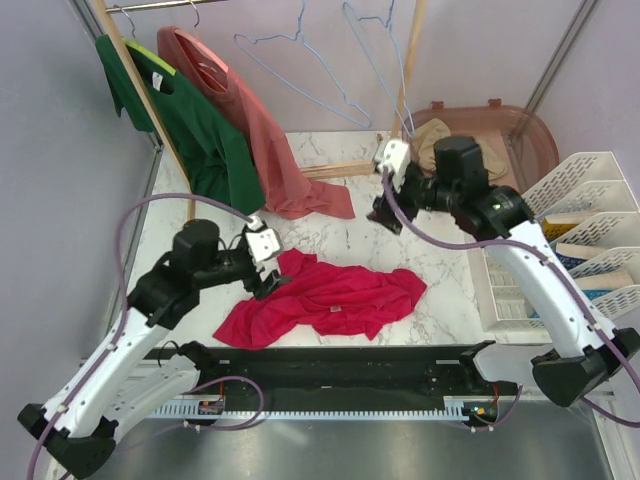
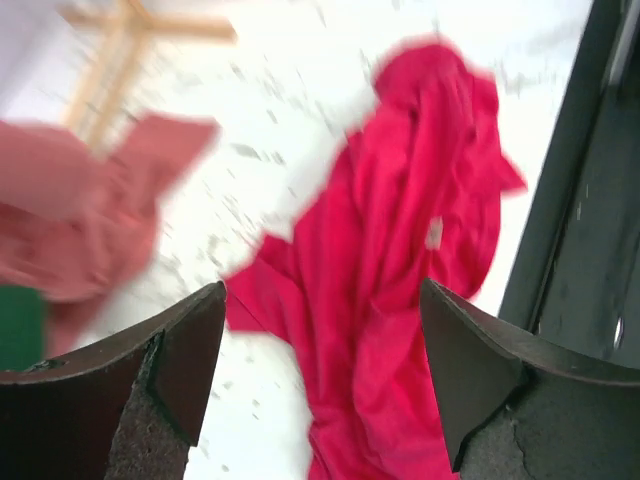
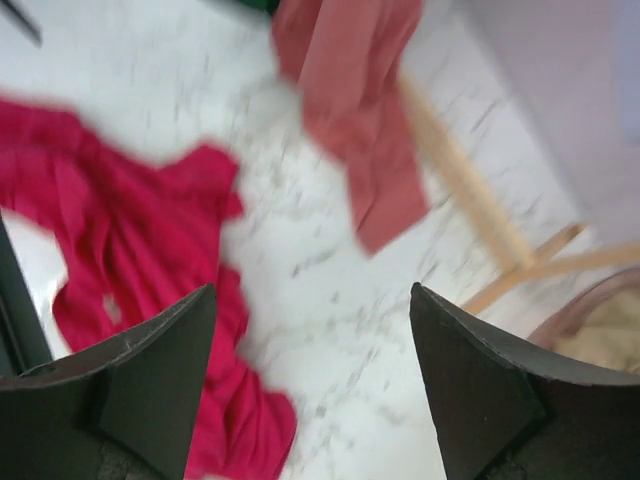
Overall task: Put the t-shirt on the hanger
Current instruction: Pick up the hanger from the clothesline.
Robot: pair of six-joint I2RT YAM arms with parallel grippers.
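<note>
T-shirt [image 1: 335, 300] lies crumpled on the marble table [image 1: 445, 285], near the front edge and between the two arms. Left gripper [image 1: 270, 283] sits at the shirt's left end, jaws spread wide with nothing in them (wrist view blurred, red cloth visible below the gap). Right gripper [image 1: 386, 214] is over bare table behind the shirt, fingers also well apart and empty. Hanger [image 1: 300, 86], pale-blue wire, hangs at the back wall, well apart from the shirt, beside a salmon-pink shirt [image 1: 285, 150].
</note>
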